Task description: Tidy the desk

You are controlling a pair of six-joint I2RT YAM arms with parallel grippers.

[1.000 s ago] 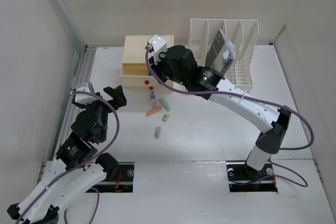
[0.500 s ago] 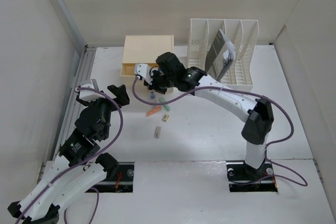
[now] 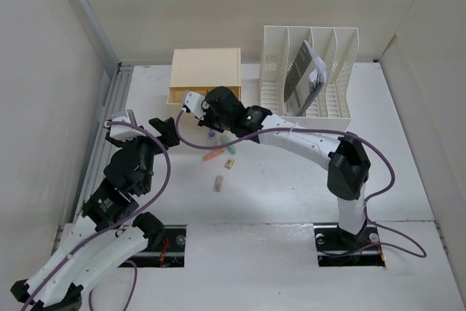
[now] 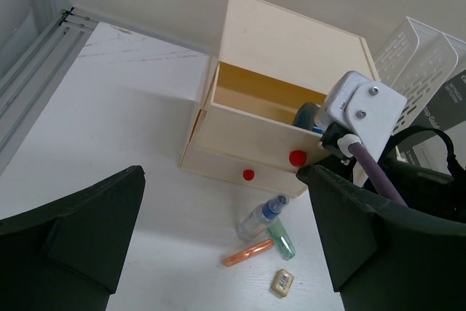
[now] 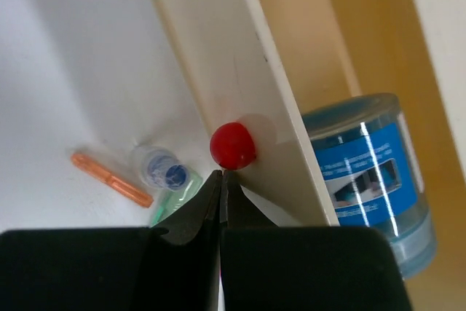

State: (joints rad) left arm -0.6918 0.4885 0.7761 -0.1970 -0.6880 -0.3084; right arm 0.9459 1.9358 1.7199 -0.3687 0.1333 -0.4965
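Top external view is showing the table (image 3: pixel 291 180) lying flat, white and dull, filling the floor between the pale walls and carrying everything else. At its far side a cream wooden box (image 3: pixel 205 71) is sitting with its top drawer (image 4: pixel 251 96) pulled out. A round jar (image 5: pixel 371 172) with a blue label is lying on its side inside that drawer. A shiny red knob (image 5: pixel 233 145) is sticking out of the drawer front, and a second red knob (image 4: pixel 248 175) is sitting on the drawer below.

The right claw (image 5: pixel 220 174) is pinching its two black fingers together on nothing, with the tips just under the top knob. The right arm is hiding part of the drawer from above.

In front of the box a little clear bottle (image 4: pixel 262 216), a green tube (image 4: pixel 281 239), a thin orange pen (image 4: pixel 247 253) and a small tan tag (image 4: pixel 282 282) are lying close together. A white rack (image 3: pixel 328 49) with slots is standing to the right, holding a dark booklet (image 3: pixel 302 74).

The left claw (image 3: pixel 142 130) is hanging with its fingers spread wide, holding nothing, to the left of the box.

One second ago the right claw was up over the box; now it is sitting low at the drawer front.
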